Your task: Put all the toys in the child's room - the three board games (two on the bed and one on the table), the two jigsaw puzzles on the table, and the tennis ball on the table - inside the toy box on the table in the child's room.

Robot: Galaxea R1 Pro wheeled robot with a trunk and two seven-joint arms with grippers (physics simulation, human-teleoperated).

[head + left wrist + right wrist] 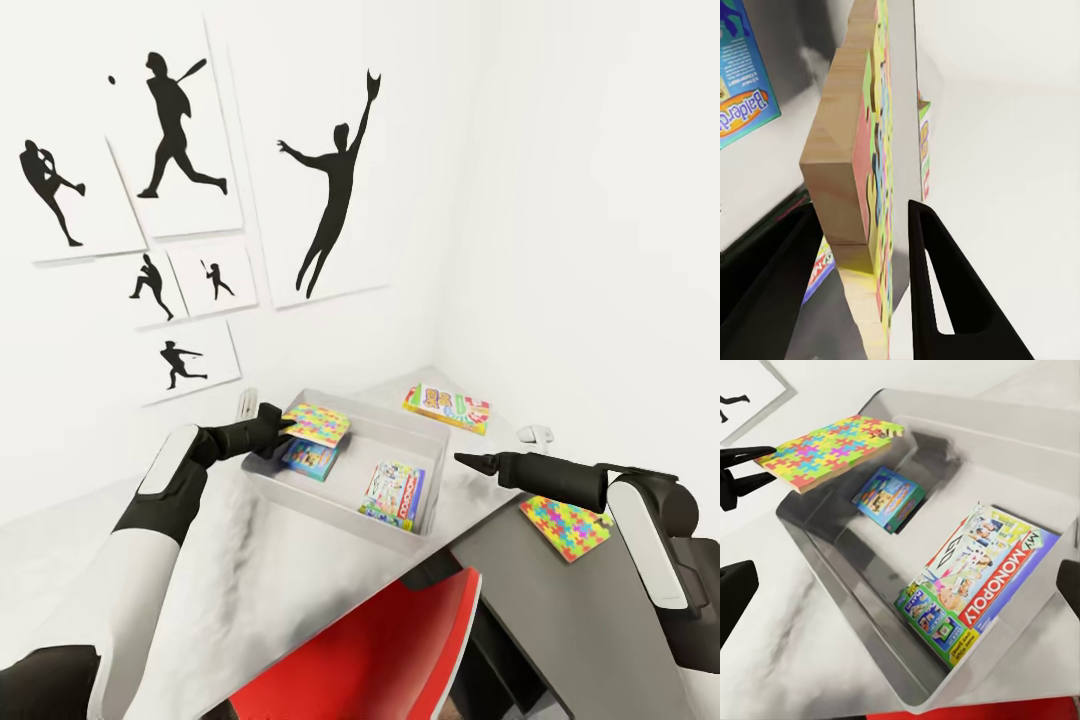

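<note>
Head view, item list. Toy box [345,500]: light grey bin on the table [250,580], holding two board games, a blue one [308,458] at the left end and a white Monopoly box [393,494] at the right end. Third board game [447,408]: lies on the table beyond the bin, near the wall corner, not yet boxed. Jigsaw puzzle [318,423]: pinched by one edge in the left gripper [283,428], held roughly level above the bin's left end, over the blue game. Second jigsaw puzzle [563,527]: flat on the darker lower top, just beside the right forearm. Right gripper [470,460]: hangs near the bin's right rim, carrying nothing; the fingers are wide apart, as the right wrist view shows. Tennis ball: not made out.

Left wrist view: puzzle [862,187] seen edge-on between the dark fingers [937,285], a wooden backing under the coloured face.

Risks, as judged:
- Edge-only grip; the slab may pivot or slip before release.
- Release too near the bin's rim could leave it propped on the wall or tip it outside.
- Landing aslant on the blue game could cost room for later toys.
- Red chair [390,650] sits close below the arms; a base shift may bump it.
</note>
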